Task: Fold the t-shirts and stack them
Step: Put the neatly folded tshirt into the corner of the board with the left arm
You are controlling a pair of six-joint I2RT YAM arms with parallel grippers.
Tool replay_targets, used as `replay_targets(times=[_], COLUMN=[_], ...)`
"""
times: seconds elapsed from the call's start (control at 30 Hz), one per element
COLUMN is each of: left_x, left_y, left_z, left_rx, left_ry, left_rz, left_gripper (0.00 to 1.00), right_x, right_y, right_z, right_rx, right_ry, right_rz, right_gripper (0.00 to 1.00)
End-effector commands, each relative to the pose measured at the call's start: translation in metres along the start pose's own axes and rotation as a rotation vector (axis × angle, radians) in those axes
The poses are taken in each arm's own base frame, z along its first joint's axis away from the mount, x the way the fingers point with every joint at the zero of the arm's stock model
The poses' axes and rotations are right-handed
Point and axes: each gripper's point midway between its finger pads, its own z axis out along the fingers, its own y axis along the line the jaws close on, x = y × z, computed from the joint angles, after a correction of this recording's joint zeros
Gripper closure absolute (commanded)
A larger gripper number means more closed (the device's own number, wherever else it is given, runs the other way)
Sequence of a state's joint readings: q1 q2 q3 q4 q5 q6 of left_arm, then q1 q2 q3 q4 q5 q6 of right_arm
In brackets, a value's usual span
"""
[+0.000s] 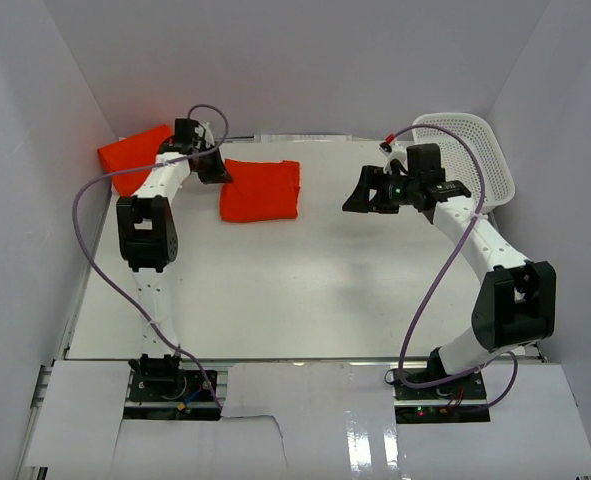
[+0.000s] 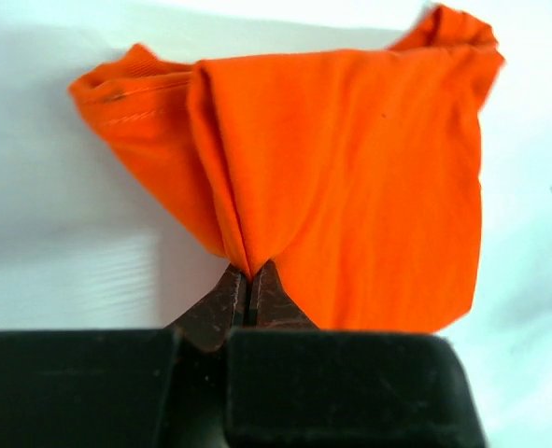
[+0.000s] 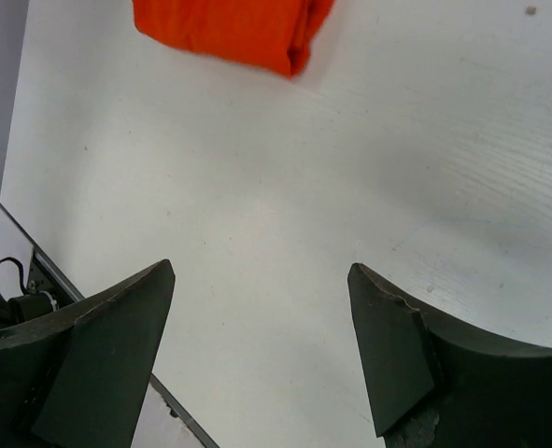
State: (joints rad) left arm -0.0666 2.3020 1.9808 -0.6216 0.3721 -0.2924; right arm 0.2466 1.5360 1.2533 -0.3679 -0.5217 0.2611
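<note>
the left claw (image 2: 247, 295) is clenched on a pinch of fabric at the left edge of the folded t-shirt (image 1: 262, 190), which lies slightly left of centre on the table (image 1: 305, 290). a second t-shirt (image 1: 133, 155) sits crumpled in the far left corner. the right claw (image 3: 261, 271) hangs released above bare table, near the white mesh basket (image 1: 475, 150).

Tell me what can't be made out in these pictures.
- Top view: the left arm covers part of the corner shirt, so its fold is unclear.
- Top view: the left gripper hides its own fingertips at the edge of the middle shirt.
- Top view: the right arm covers part of the basket; contents unknown.
- Right wrist view: the top edge cuts off the middle shirt.
</note>
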Motion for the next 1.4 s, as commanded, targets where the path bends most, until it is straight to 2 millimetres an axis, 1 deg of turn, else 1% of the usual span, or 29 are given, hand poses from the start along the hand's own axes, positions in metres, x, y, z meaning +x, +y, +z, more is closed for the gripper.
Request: replay_targets(times=[0.0, 0.1, 0.13, 0.17, 0.2, 0.23, 0.27, 0.33, 0.37, 0.47, 0.5, 0.6, 0.67, 0.7, 0.73, 0.77, 0.8, 0.83, 0.87, 0.9, 0.93, 0.97, 1.03, 1.07, 1.1, 1.13, 1.23, 1.27, 1.37], left_x=[-0.054, -0.079, -0.095, -0.111, -0.12, -0.132, -0.148, -0.166, -0.178, -0.197, -0.206, -0.22, -0.225, -0.226, -0.226, -0.226, -0.223, -0.218, -0.217, -0.216, -0.208, -0.206, -0.202, -0.197, -0.194, -0.187, -0.175, -0.17, -0.167], left_y=[0.009, 0.011, 0.005, 0.026, 0.027, 0.025, 0.024, 0.018, 0.013, 0.007, 0.008, 0.019, 0.034, 0.046, 0.051, 0.066, 0.077, 0.084, 0.104, 0.114, 0.128, 0.148, 0.167, 0.183, 0.192, 0.207, 0.23, 0.237, 0.244], left_z=[-0.048, -0.067, -0.077, -0.091, -0.096, -0.103, -0.114, -0.126, -0.135, -0.149, -0.157, -0.171, -0.176, -0.177, -0.177, -0.18, -0.181, -0.177, -0.183, -0.186, -0.18, -0.189, -0.193, -0.197, -0.197, -0.198, -0.194, -0.187, -0.176], left_rx=[-0.041, -0.08, -0.078, -0.133, -0.144, -0.146, -0.164, -0.164, -0.167, -0.173, -0.201, -0.276, -0.319, -0.348, -0.349, -0.363, -0.374, -0.352, -0.368, -0.368, -0.37, -0.385, -0.379, -0.37, -0.366, -0.37, -0.402, -0.398, -0.356], left_ry=[-0.14, -0.232, -0.297, -0.353, -0.383, -0.429, -0.476, -0.534, -0.574, -0.653, -0.696, -0.778, -0.797, -0.796, -0.79, -0.783, -0.77, -0.751, -0.754, -0.76, -0.736, -0.742, -0.747, -0.747, -0.744, -0.732, -0.714, -0.7, -0.681], left_rz=[0.045, 0.077, 0.104, 0.091, 0.109, 0.126, 0.138, 0.168, 0.18, 0.215, 0.221, 0.24, 0.236, 0.221, 0.214, 0.192, 0.171, 0.163, 0.122, 0.105, 0.083, 0.047, 0.024, -0.013, -0.031, -0.058, -0.097, -0.104, -0.117], left_gripper=[1.0, 1.0, 1.0, 1.0, 1.0, 1.0, 1.0, 1.0, 1.0, 1.0, 1.0, 1.0, 1.0, 1.0, 1.0, 1.0, 1.0, 1.0, 1.0, 1.0, 1.0, 1.0, 1.0, 1.0, 1.0, 1.0, 1.0, 1.0, 1.0], right_x=[-0.003, 0.002, 0.011, 0.015, 0.016, 0.024, 0.029, 0.041, 0.047, 0.066, 0.071, 0.084, 0.092, 0.096, 0.1, 0.106, 0.107, 0.11, 0.115, 0.118, 0.121, 0.125, 0.128, 0.128, 0.13, 0.13, 0.13, 0.132, 0.133], right_y=[0.016, 0.023, 0.021, 0.025, 0.027, 0.025, 0.029, 0.027, 0.03, 0.03, 0.028, 0.034, 0.039, 0.039, 0.042, 0.041, 0.042, 0.042, 0.043, 0.043, 0.045, 0.046, 0.052, 0.054, 0.058, 0.06, 0.067, 0.068, 0.074], right_z=[-0.007, -0.008, -0.006, -0.004, -0.005, -0.002, 0.001, 0.006, 0.009, 0.016, 0.017, 0.02, 0.02, 0.021, 0.022, 0.022, 0.023, 0.023, 0.025, 0.026, 0.027, 0.028, 0.029, 0.028, 0.029, 0.029, 0.03, 0.031, 0.031], right_rx=[-0.034, -0.028, -0.024, -0.03, -0.03, -0.026, -0.031, -0.023, -0.026, -0.015, -0.007, -0.018, -0.02, -0.015, -0.018, -0.014, -0.008, -0.004, -0.004, -0.003, -0.006, -0.01, -0.016, -0.016, -0.02, -0.023, -0.033, -0.037, -0.04], right_ry=[-0.038, -0.045, -0.035, -0.03, -0.042, -0.027, -0.014, 0.021, 0.041, 0.092, 0.103, 0.136, 0.161, 0.173, 0.187, 0.213, 0.222, 0.233, 0.251, 0.258, 0.269, 0.284, 0.303, 0.311, 0.319, 0.321, 0.329, 0.337, 0.346], right_rz=[-0.027, -0.036, -0.028, -0.029, -0.036, -0.033, -0.038, -0.036, -0.043, -0.052, -0.048, -0.045, -0.05, -0.049, -0.056, -0.052, -0.056, -0.058, -0.062, -0.061, -0.059, -0.052, -0.055, -0.057, -0.064, -0.066, -0.065, -0.064, -0.076], right_gripper=[0.19, 0.19, 0.19, 0.2, 0.2, 0.2, 0.2, 0.2, 0.2, 0.2, 0.2, 0.2, 0.2, 0.2, 0.2, 0.2, 0.2, 0.2, 0.2, 0.2, 0.2, 0.2, 0.2, 0.2, 0.2, 0.2, 0.2, 0.2, 0.2])
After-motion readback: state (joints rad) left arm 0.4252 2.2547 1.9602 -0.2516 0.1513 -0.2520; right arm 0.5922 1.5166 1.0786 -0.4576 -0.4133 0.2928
